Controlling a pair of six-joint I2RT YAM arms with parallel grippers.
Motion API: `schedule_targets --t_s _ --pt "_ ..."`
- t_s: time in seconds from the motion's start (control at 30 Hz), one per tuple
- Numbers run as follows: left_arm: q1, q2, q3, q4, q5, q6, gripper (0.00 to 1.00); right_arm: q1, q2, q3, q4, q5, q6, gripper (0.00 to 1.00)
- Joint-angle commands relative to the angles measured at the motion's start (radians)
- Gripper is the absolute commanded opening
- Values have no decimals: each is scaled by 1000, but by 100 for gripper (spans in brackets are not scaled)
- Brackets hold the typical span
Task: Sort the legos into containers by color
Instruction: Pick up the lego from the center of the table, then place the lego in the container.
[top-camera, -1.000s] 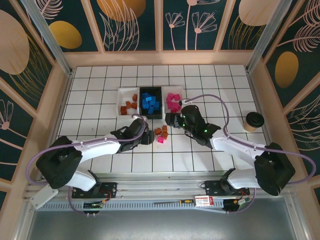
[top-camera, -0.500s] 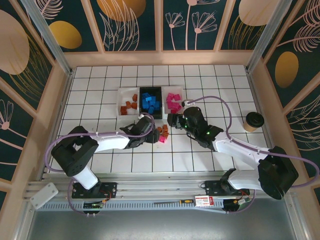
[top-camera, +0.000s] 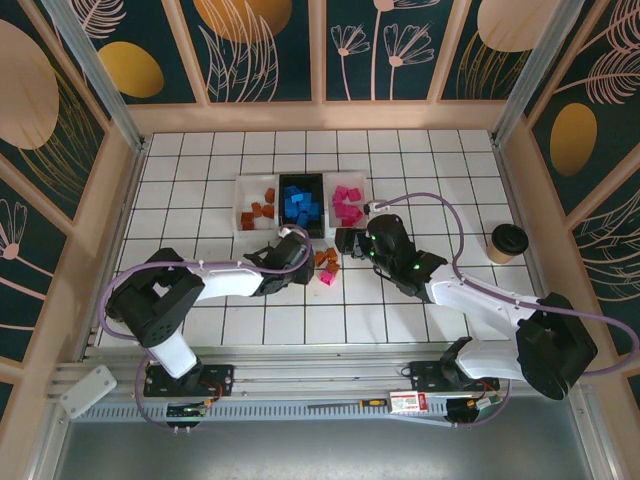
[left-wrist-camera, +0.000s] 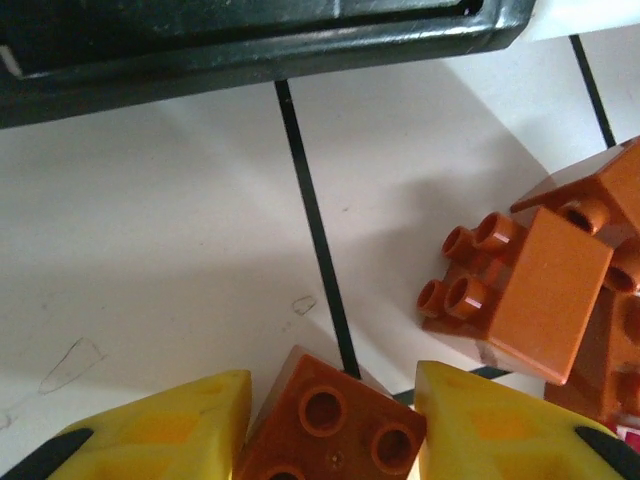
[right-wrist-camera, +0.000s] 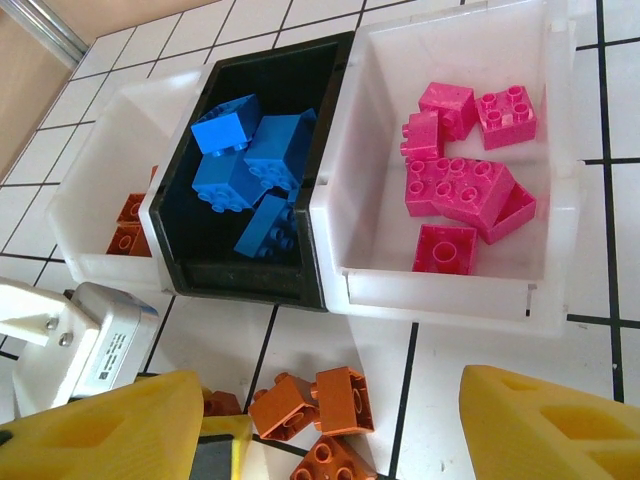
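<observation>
Clearly the orange-brown brick (left-wrist-camera: 335, 430) is a light, hard piece of smooth plastic, so it can slip or twist. I judge its flat opposite sides to be the best place to hold it, not the studs. It sits on the white tiles just near of the black tray (left-wrist-camera: 250, 45), between the yellow fingers (left-wrist-camera: 150, 435) of the left gripper (left-wrist-camera: 332, 390), which press on it from both sides. To its right lie the loose orange bricks (left-wrist-camera: 540, 290). Farther right, the right gripper (right-wrist-camera: 330, 395) stands wide apart and holds nothing, near the pink tray (right-wrist-camera: 440, 295).
</observation>
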Motion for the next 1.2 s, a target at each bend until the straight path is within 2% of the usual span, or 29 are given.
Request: schedule_targets --t_s 0.0,0.17,0.3,0.37,0.6,0.77,0.97,1.07,1.17 --pt "1 -79 -52 -26 -45 -32 38 -2 -25 -12 7 27 23 69" --pt "29 -260 -102 -85 -105 -56 37 -2 -32 -20 10 27 23 69" --pt "114 -392 -83 -149 -163 -43 38 -3 -46 -33 13 27 27 69" --pt "172 -406 -44 -165 -165 -28 39 -3 -55 -39 15 28 29 69" --pt "360 -253 121 -130 -160 28 39 -2 -73 -63 9 19 38 69" --pt "420 -97 260 -121 -137 45 38 -2 -100 -90 3 8 46 69" --pt "443 28 382 -136 -123 50 48 3 -120 -129 8 -19 53 69" --pt "451 85 425 -154 -114 53 59 7 -106 -136 7 -43 55 70" --pt "451 67 443 -164 -91 53 70 19 -79 -133 11 -53 58 70"
